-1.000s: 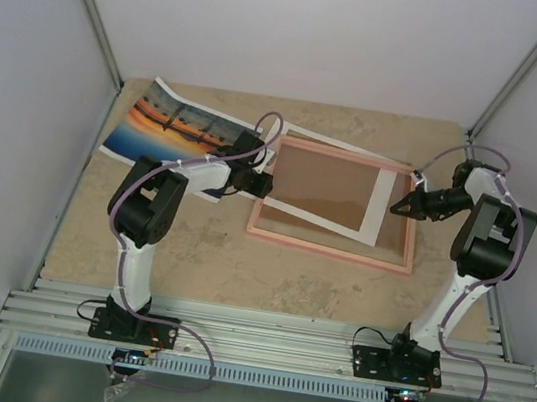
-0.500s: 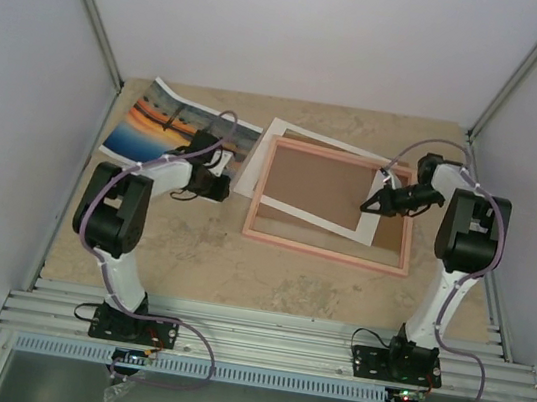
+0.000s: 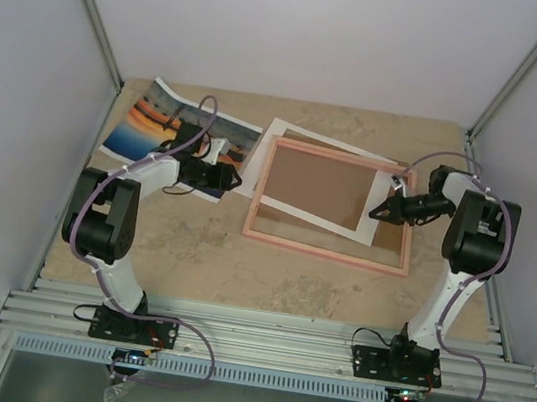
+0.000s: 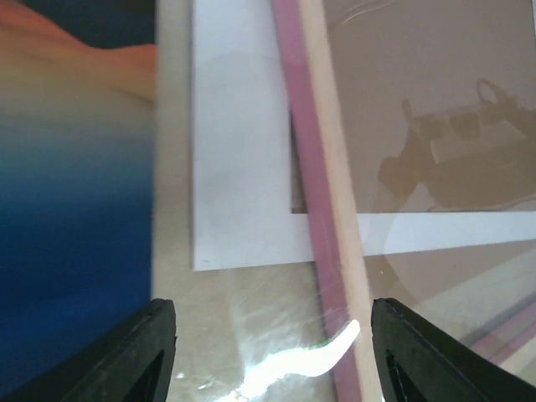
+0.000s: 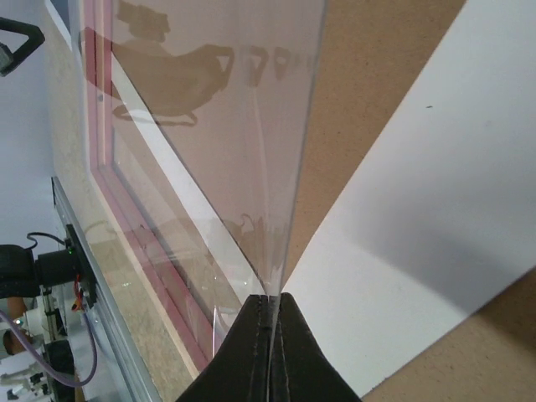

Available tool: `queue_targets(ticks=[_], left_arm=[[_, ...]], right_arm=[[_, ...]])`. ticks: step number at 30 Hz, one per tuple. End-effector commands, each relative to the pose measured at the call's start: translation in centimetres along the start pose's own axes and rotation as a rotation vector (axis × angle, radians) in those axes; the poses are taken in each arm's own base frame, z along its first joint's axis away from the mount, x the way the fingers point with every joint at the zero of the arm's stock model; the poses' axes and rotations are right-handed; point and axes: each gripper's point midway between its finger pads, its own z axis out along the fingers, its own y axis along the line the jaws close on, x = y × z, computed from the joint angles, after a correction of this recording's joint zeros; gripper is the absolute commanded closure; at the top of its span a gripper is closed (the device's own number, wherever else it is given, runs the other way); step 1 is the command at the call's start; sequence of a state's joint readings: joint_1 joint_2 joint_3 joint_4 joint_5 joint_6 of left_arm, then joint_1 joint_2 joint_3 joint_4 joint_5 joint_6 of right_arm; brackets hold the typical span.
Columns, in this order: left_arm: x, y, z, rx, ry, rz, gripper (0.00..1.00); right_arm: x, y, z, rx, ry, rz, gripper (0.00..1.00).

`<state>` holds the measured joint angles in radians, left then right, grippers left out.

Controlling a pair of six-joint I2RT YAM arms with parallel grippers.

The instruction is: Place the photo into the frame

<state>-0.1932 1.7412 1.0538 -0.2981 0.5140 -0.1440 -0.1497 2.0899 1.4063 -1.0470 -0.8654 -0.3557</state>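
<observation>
The photo (image 3: 173, 126), an orange sunset over blue water, lies flat at the table's back left; it also fills the left side of the left wrist view (image 4: 75, 184). The pink frame (image 3: 327, 251) lies mid-table around a brown board with a white border (image 3: 317, 183). My left gripper (image 3: 232, 177) hovers open just off the frame's left rail (image 4: 322, 209), with bare table and the rail in view between its fingertips (image 4: 142, 356). My right gripper (image 3: 376, 215) is shut on the edge of a clear sheet (image 5: 226, 126), which tilts up over the frame (image 5: 172, 310).
The board's white corner (image 3: 277, 142) sticks out past the frame's back-left corner, close to the photo. White walls and metal posts enclose the table on three sides. An aluminium rail (image 3: 268, 342) carrying both arm bases runs along the near edge.
The frame and board slid a little left, and the board's white corner now pokes out. My left gripper pulled back from the frame's rail and opened wider. My right gripper moved inward over the frame.
</observation>
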Motion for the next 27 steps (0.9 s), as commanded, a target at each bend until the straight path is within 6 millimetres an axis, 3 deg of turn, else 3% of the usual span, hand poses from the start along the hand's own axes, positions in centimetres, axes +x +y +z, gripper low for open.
queue_targets(ticks=[1,5,10,14,19,25,27], left_arm=[[-0.3,1.1,0.0,0.015,-0.013,-0.068,0.33],[1.0,-0.3,1.0,0.139,0.027,-0.091,0.35],[0.8,-1.0,2.1,0.185,0.043,-0.092,0.36],[1.1,-1.1,3.3,0.195,0.072,-0.106,0.43],[0.2,-1.7,3.2,0.225,0.049,-0.112,0.65],[-1.6,-4.3,2.2,0.264,0.008,-0.073,0.98],[-2.1,-5.1,2.0,0.276,0.004,-0.075,1.0]], right_arm=[[-0.5,0.9,-0.9,-0.022,-0.046,-0.044,1.0],[-0.5,0.9,-0.9,-0.033,-0.048,-0.042,0.99],[-0.7,1.2,-1.1,-0.057,-0.038,-0.033,0.96],[-1.1,1.7,-1.5,-0.075,-0.031,-0.028,0.99],[-1.2,2.2,-2.1,-0.065,-0.033,-0.024,0.99],[-1.2,2.6,-3.3,-0.048,-0.044,-0.008,0.99],[-1.2,2.5,-3.8,-0.037,-0.053,-0.004,0.99]])
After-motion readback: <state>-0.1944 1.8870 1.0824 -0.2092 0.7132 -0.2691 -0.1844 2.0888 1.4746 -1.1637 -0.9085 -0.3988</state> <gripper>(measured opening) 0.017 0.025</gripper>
